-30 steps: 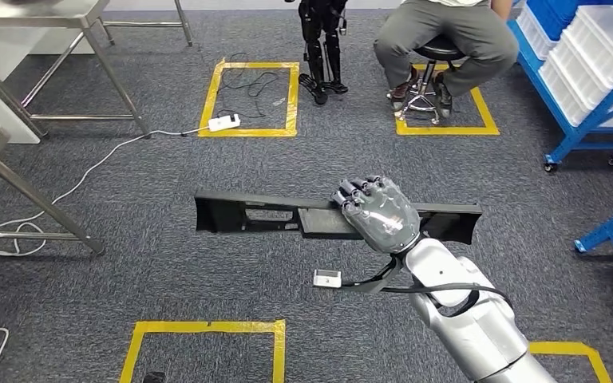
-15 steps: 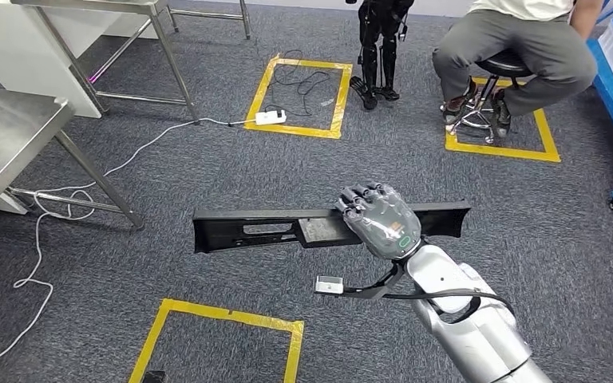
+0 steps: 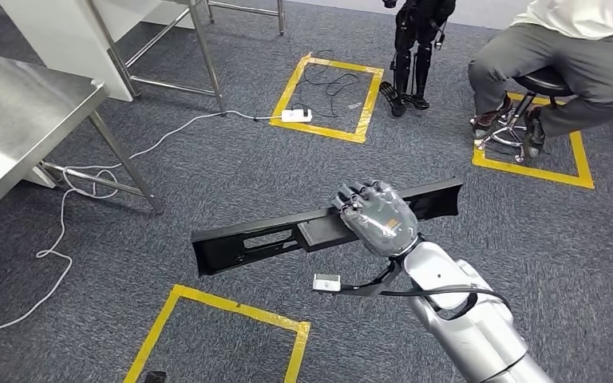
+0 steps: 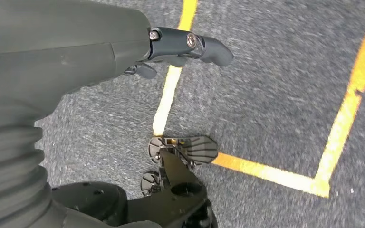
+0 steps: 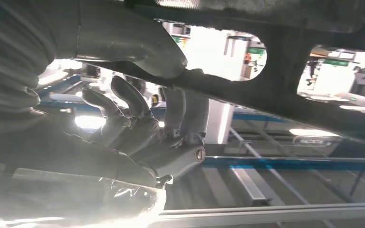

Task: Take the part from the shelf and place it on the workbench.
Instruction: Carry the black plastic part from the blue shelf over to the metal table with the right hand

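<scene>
The long black part point(image 3: 319, 227) is off the shelf and in the air over the grey carpet, carried crosswise in front of the robot and tilted, its far end toward the seated person higher than its near end. The right robot hand point(image 3: 375, 215) is clamped on it near the middle, fingers point(image 3: 357, 194) curled over the top edge; the right wrist view shows the same fingers point(image 5: 123, 102) hooked under the part's dark cut-out body point(image 5: 275, 90). The left robot hand point(image 4: 171, 47) hangs over the floor beside a yellow tape line; it carries nothing that I can see, and its fingers are spread. So the pick-up looks done, and what is left, by my reading, is the carry to the steel desk point(image 3: 16, 120) at the left and the setting down. The part is well apart from that desk. Between them lie the desk's slanted leg point(image 3: 124, 159) and a white cable point(image 3: 88, 171) trailing over the carpet toward a power strip point(image 3: 297, 116) inside a taped square; the cable could catch a foot, and the part's long free end could knock the leg on the swing round. Farther off, a person on a stool point(image 3: 559, 72) sits over another yellow square, near a small black humanoid figure point(image 3: 415, 48); the part's raised end points their way
</scene>
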